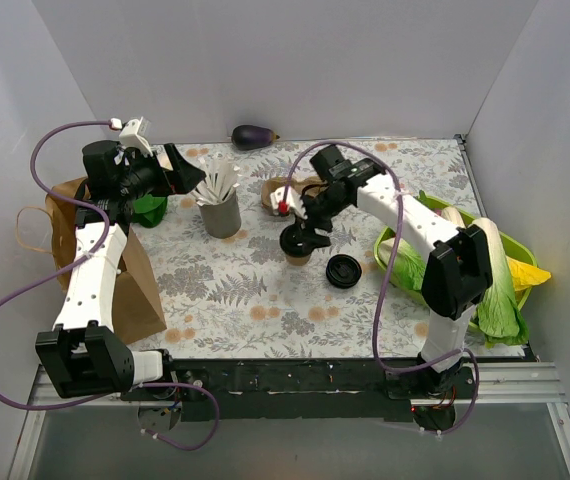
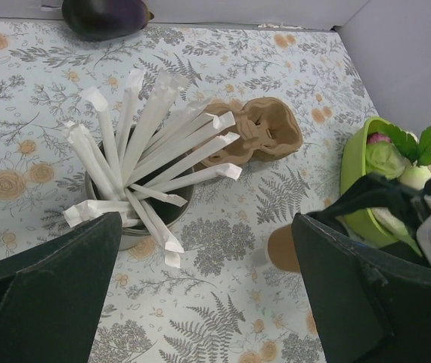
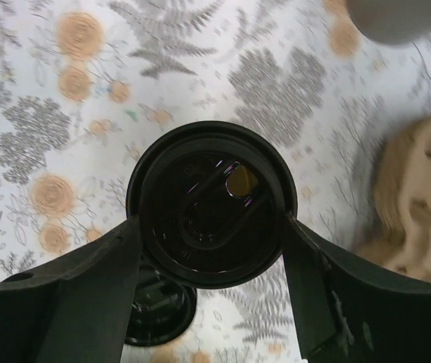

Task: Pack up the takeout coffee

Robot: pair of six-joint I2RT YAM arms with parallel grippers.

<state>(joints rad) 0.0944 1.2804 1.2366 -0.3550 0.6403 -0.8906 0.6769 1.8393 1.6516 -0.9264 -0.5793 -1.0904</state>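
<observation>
The takeout coffee (image 1: 298, 259) is a small tan cup held in the air above mid-table; only its lower wall shows under a black lid (image 1: 302, 241). My right gripper (image 1: 303, 238) is shut on that lid (image 3: 212, 204), a finger on each side of its rim (image 3: 214, 227). Tan shows through the lid's sip hole. In the left wrist view the cup (image 2: 282, 248) peeks out beside my right-hand finger. The brown two-well carrier (image 1: 283, 190) (image 2: 265, 134) (image 3: 420, 204) lies just behind the cup. My left gripper (image 1: 185, 175) (image 2: 208, 302) hangs open near the grey cup, holding nothing.
A grey cup of white sticks (image 1: 221, 212) (image 2: 136, 227) stands left of the carrier. A second black lid (image 1: 344, 271) (image 3: 155, 314) lies right of the coffee. A paper bag (image 1: 135, 290) is at the left, a green basket of vegetables (image 1: 405, 270) (image 2: 355, 166) at the right, an eggplant (image 1: 253, 136) (image 2: 106, 15) at the back.
</observation>
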